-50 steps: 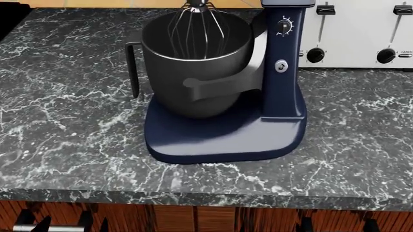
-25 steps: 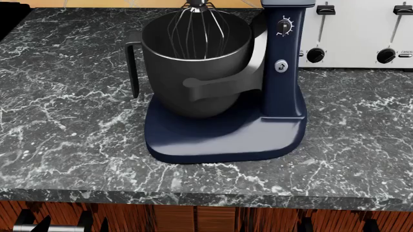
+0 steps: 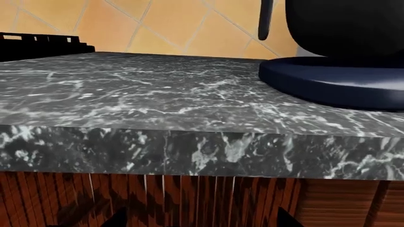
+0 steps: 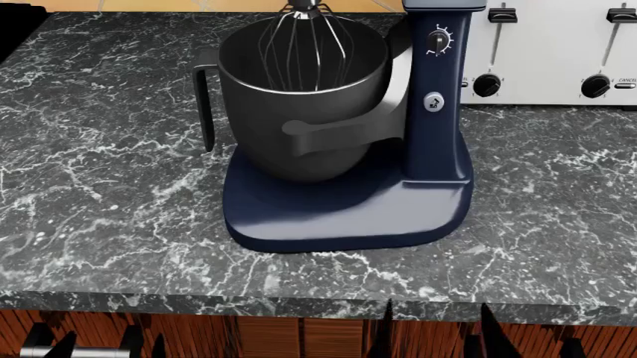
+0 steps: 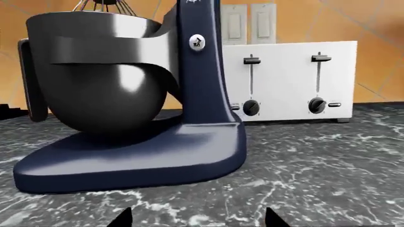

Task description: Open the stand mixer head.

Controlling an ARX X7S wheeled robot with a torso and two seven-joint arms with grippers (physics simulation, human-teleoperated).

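Because only its lower edge shows at the top border of the head view, the stand mixer head [image 4: 443, 4] is located at about twelve o'clock on the marble bench [image 4: 100, 186], above the navy column [image 4: 435, 104] with its dial [image 4: 438, 39]; the wire whisk [image 4: 303, 41] hangs down into the dark grey bowl [image 4: 298, 97], so the head is judged to be lowered, the opening not yet begun. A white toaster [image 4: 557, 52] is seen at roughly one o'clock, just beside the column.

The right end effector [image 4: 433, 332] is seen at five o'clock, at the bench edge, its dark fingertips spread apart with nothing between them. The left end effector [image 3: 198, 221] is shown only as two dark tips well apart, likewise empty, beneath the bench front.

A collision with the bench lip may be caused if either arm is raised straight up. The toaster or the bowl handle [image 4: 204, 104] may be struck by a wide reach, and a push placed low on the column might slide the mixer base [image 4: 339, 216] rather than lift the head.
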